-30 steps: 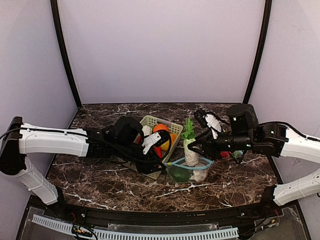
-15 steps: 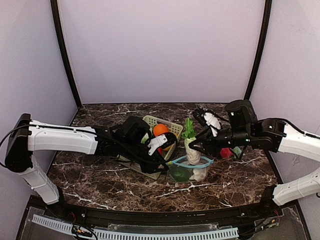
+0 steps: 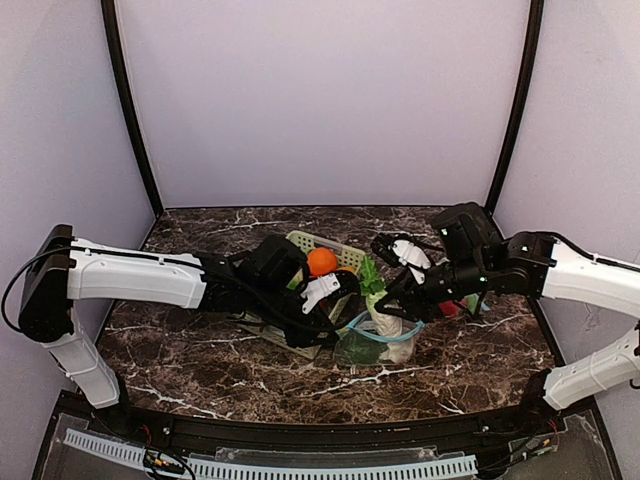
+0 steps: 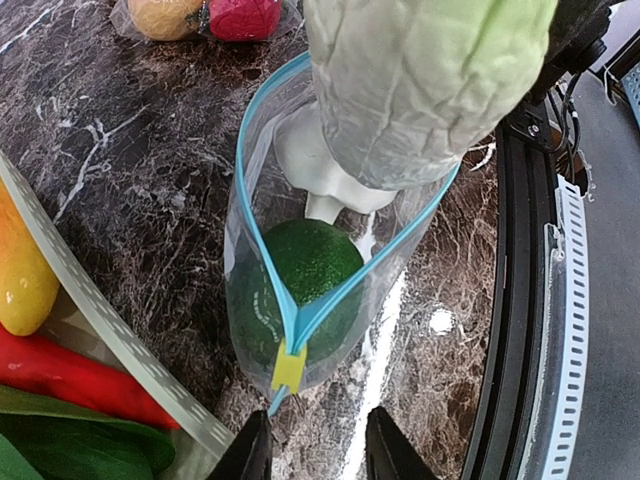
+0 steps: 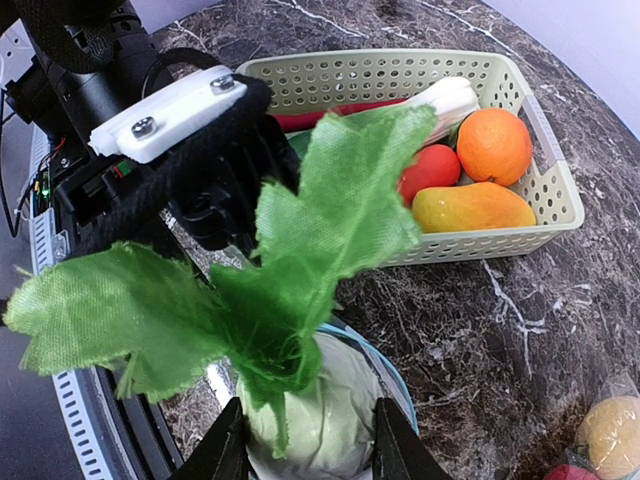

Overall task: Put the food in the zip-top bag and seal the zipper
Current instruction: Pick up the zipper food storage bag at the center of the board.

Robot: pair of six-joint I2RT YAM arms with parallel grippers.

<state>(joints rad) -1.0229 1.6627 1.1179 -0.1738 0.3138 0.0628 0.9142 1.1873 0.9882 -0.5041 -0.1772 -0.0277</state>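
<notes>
My main worry was the leafy greens (image 4: 420, 80). The right gripper (image 5: 310, 452) had its fingers pinched on the pale body, with the lower end at the mouth of the zip-top bag (image 4: 290, 310), seemingly just inside the blue rim. Nothing was holding that bag. The left gripper (image 4: 318, 455) hovered just beside the yellow slider (image 4: 289, 368), fingers apart, with only table (image 4: 120, 130) showing between them. I judged that pushing the greens down could drag or crumple the loose bag, or fold the rim under rather than pass it. The body also looked nearly as wide as the mouth, so it might jam. The tall leaves stood well above the rim and could foul the zipper later. If the left fingers closed on the slider rather than the bag's edge, they might narrow the mouth. The bag already held a dark green fruit (image 4: 305, 275) and a white piece (image 4: 310, 165). The basket (image 5: 400, 62) nearby held an orange (image 5: 493, 145), a red fruit (image 5: 432, 168), a yellow fruit (image 5: 470, 208), a white radish (image 5: 440, 100) and a red chilli (image 4: 80, 375). Well apart lay a second clear bag (image 4: 125, 20) with a yellowish piece (image 4: 165, 12) and a red piece (image 4: 243, 15).
</notes>
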